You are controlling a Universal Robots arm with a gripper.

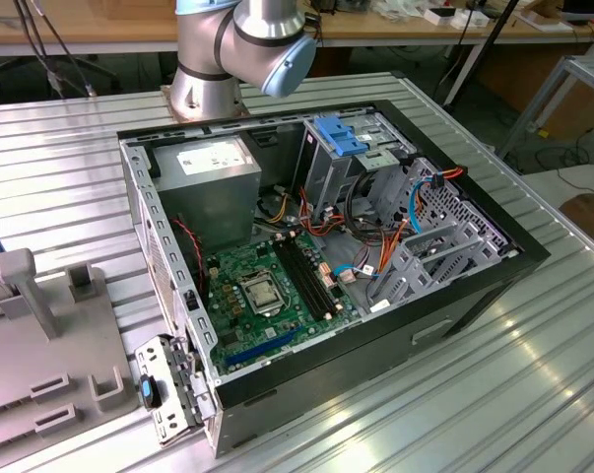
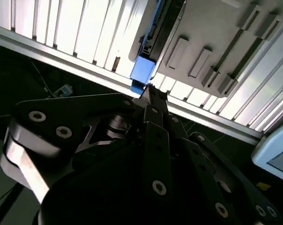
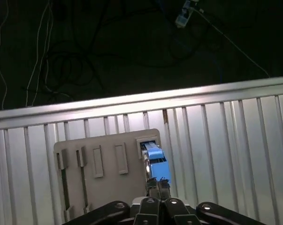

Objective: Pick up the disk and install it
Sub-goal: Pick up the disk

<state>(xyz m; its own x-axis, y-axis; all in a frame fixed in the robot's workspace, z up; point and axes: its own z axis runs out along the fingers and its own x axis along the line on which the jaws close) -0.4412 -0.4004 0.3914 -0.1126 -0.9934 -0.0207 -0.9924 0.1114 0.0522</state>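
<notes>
The disk [image 3: 155, 161] has a dark body in a bright blue frame. It stands on edge in a slot at the corner of a grey holder block [image 3: 103, 187] on the ribbed metal table. In the second wrist view its blue end [image 2: 142, 70] sticks out toward me. My gripper [image 3: 158, 183] is shut, with its black fingertips pressed together right beside that blue end [image 2: 149, 90]. I cannot tell whether they touch it. In the exterior view, the open computer case [image 1: 454, 286] lies on its side, with the motherboard and a metal drive bay [image 1: 331, 172] exposed.
The grey holder block [image 1: 40, 335] sits at the exterior view's left, near the table edge. A blue ribbed clip [image 1: 341, 138] tops the metal bay, and loose cables [image 1: 375, 256] cross the case interior. The arm's base [image 1: 213, 59] stands behind the case. Beyond the table edge there is dark floor with cables [image 3: 61, 56].
</notes>
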